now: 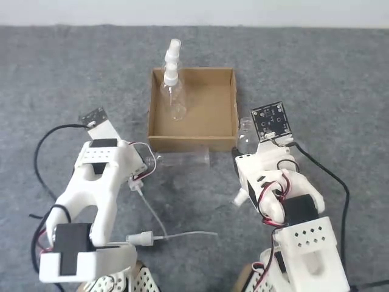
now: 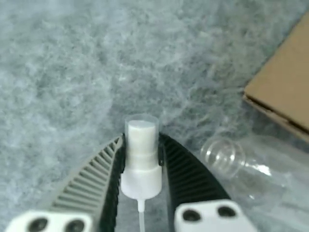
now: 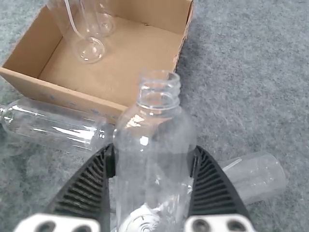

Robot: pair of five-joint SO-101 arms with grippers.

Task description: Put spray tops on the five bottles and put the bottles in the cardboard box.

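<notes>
My left gripper (image 2: pixel 140 140) is shut on a white spray top (image 2: pixel 141 166), whose thin tube trails back from it; in the high view this gripper (image 1: pixel 149 162) sits just in front of the cardboard box (image 1: pixel 228 109). My right gripper (image 3: pixel 152 154) is shut on an upright clear bottle (image 3: pixel 154 130) with an open neck, beside the box's near right corner (image 1: pixel 246 139). Two capped bottles (image 1: pixel 173 85) lean in the box's left side. An uncapped bottle (image 1: pixel 185 159) lies along the box's front wall, its mouth (image 2: pixel 224 155) close to the held spray top.
A loose spray top (image 1: pixel 144 237) with a long tube lies on the grey mat between the arms. Another clear bottle (image 3: pixel 253 176) lies on the mat by my right gripper. Black cables run beside both arm bases.
</notes>
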